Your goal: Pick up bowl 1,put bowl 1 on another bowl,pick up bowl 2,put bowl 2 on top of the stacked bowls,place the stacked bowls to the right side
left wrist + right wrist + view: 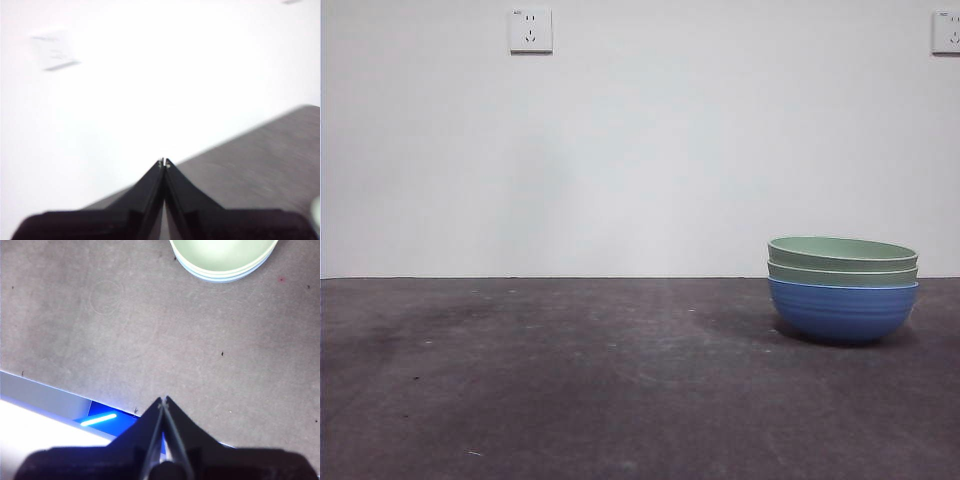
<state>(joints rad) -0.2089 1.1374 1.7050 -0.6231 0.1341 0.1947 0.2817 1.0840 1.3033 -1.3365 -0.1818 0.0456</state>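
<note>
The stacked bowls (842, 290) stand on the dark table at the right: the blue bowl (840, 312) at the bottom and two pale green bowls (842, 256) nested in it. In the right wrist view the stack's green top bowl (223, 257) shows from above, well away from my right gripper (163, 399), which is shut and holds nothing. My left gripper (163, 162) is shut too and empty, aimed at the white wall and a strip of table. Neither arm shows in the front view.
The dark grey table (570, 380) stretches left of the stack. Two wall sockets (530, 30) hang on the white wall behind. The table's near edge and a blue-lit strip (97, 419) show under the right gripper.
</note>
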